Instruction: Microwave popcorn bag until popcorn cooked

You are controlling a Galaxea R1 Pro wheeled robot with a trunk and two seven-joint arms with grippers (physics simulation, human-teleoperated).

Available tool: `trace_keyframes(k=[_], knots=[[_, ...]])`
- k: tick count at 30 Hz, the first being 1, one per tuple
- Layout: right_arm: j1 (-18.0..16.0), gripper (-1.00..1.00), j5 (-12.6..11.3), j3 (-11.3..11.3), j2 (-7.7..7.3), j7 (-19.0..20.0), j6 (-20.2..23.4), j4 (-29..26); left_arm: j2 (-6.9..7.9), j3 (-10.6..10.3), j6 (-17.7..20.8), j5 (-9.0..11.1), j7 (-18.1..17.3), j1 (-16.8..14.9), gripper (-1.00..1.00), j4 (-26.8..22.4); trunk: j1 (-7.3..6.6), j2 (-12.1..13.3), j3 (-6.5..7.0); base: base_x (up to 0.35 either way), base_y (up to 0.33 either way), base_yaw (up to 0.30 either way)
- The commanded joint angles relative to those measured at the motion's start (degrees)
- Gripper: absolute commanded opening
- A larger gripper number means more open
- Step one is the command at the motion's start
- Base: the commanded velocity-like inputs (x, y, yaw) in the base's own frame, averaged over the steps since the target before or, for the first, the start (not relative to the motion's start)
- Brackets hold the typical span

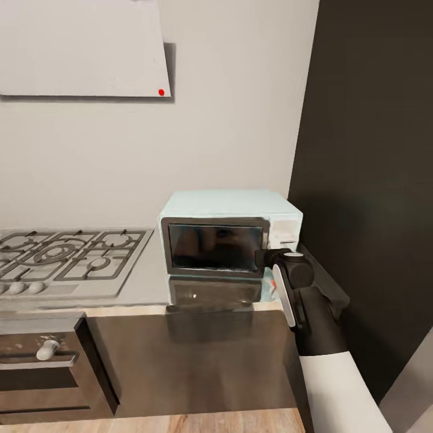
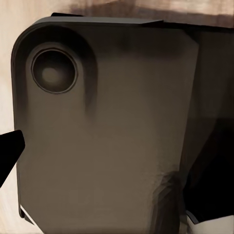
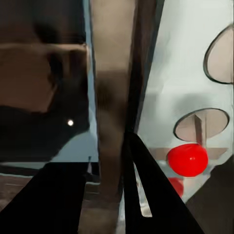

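The pale blue microwave [image 1: 228, 207] stands on the grey countertop [image 1: 147, 282] against the dark tall cabinet, its dark-framed glass door [image 1: 213, 246] closed. My right gripper [image 1: 266, 258] is at the door's right edge, in front of the white control panel [image 1: 286, 231]. In the right wrist view its fingers [image 3: 146, 195] stand apart with the edge of the door frame between them, pointing at the door frame beside the panel [image 3: 180, 73]. A red light [image 3: 187, 160] glows below a knob. A tan-brown shape [image 3: 31, 78] shows behind the glass; I cannot tell if it is the popcorn bag.
A steel gas hob [image 1: 66, 255] lies left of the microwave, with a dark built-in oven [image 1: 42, 361] under it. A dark tall cabinet [image 1: 373, 180] walls off the right side. A white hood [image 1: 81, 48] hangs above. The left wrist view faces a dark grey panel [image 2: 107, 136].
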Motion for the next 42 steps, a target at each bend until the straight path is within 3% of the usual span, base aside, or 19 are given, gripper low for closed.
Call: trace_keyframes(k=[1,32,33,42], knots=[[-0.04,-1.0,-0.11,0.07,0.01,0.11,0.27,-0.03,-0.01,0.03,-0.11,0.4,-0.07,0.0,1.0,-0.04,-0.04,-0.03,-0.05,-0.332,0.0,0.0],[-0.04,-1.0,-0.19,0.07,0.01,0.11,0.54,-0.03,0.01,0.02,-0.21,0.37,-0.18,0.0,1.0,-0.04,-0.04,-0.03,-0.05,-0.089,0.0,0.0],[-0.04,1.0,-0.14,0.07,0.01,0.11,0.56,-0.03,0.0,0.03,-0.21,0.37,-0.18,0.01,1.0,-0.04,-0.04,-0.03,-0.05,0.0,0.0,0.0],[-0.04,1.0,-0.15,0.07,0.01,0.19,0.75,-0.03,0.07,0.03,-0.19,0.38,-0.18,0.01,1.0,-0.04,-0.04,-0.03,-0.05,0.0,0.0,0.0]])
